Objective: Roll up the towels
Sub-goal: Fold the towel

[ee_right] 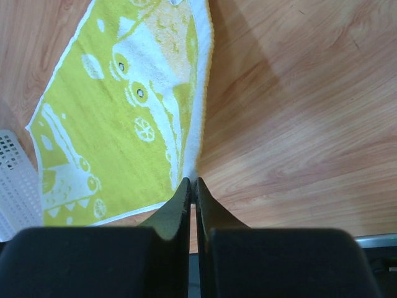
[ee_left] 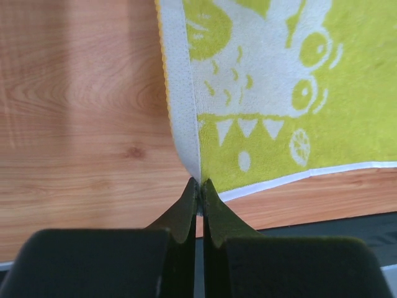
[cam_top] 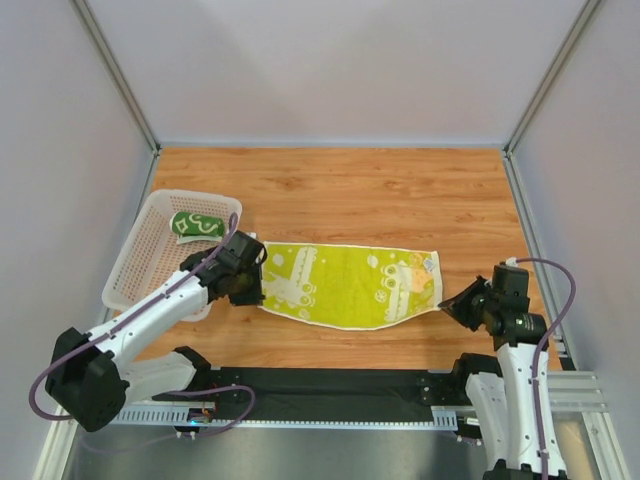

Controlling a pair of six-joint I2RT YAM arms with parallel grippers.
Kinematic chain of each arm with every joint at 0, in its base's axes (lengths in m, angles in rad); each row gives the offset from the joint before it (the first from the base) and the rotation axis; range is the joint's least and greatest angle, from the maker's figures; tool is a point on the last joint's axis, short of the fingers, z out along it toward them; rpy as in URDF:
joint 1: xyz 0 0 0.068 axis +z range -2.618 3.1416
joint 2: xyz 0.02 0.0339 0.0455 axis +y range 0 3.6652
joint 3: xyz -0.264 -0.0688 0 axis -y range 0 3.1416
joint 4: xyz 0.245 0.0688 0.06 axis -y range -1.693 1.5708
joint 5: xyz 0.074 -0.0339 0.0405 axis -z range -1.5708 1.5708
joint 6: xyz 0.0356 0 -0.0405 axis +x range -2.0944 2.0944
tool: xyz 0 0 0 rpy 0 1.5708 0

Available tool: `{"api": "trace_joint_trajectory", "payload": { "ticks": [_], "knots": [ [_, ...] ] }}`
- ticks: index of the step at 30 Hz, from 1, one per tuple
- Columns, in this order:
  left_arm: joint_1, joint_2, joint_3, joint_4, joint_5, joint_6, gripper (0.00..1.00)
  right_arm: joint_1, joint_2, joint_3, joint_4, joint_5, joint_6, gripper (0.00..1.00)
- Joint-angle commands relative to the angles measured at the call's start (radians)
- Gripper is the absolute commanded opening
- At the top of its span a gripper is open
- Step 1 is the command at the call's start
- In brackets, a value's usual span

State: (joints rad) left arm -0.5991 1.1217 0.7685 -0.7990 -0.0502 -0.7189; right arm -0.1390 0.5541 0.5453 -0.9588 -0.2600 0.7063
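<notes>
Two pincers pinch one yellow towel (cam_top: 345, 285), spread flat across the wooden counter (cam_top: 350, 195): the left pincer (ee_left: 200, 186) is closed on its near left corner, the right pincer (ee_right: 193, 186) closed on its near right corner. The green towel (cam_top: 196, 225) lies rolled up inside the white basket (cam_top: 140, 262) at the counter's left side, just beyond the left arm and well apart from the right pincer.

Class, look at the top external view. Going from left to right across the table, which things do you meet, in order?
white basket → left fingers → yellow-and-lime towel, pinched at both near corners → right fingers
</notes>
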Motion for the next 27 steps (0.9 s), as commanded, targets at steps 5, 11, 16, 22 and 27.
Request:
{"api": "trace_joint_trajectory", "payload": {
  "ticks": [5, 11, 16, 22, 27],
  "knots": [
    [0.022, 0.061, 0.179, -0.078, -0.033, 0.058, 0.00, -0.002, 0.133, 0.109, 0.107, 0.001, 0.018, 0.00],
    [0.076, 0.127, 0.261, -0.074, -0.005, 0.084, 0.00, -0.004, 0.220, 0.130, 0.182, -0.010, 0.016, 0.00],
    [0.143, 0.171, 0.302, -0.046, 0.036, 0.121, 0.00, -0.005, 0.317, 0.143, 0.233, 0.002, 0.015, 0.00],
    [0.186, 0.263, 0.406, -0.054, 0.067, 0.147, 0.00, -0.005, 0.420, 0.195, 0.293, 0.007, 0.013, 0.00],
    [0.196, 0.357, 0.495, -0.089, 0.067, 0.154, 0.00, -0.005, 0.504, 0.237, 0.324, 0.008, 0.016, 0.00]
  ]
}}
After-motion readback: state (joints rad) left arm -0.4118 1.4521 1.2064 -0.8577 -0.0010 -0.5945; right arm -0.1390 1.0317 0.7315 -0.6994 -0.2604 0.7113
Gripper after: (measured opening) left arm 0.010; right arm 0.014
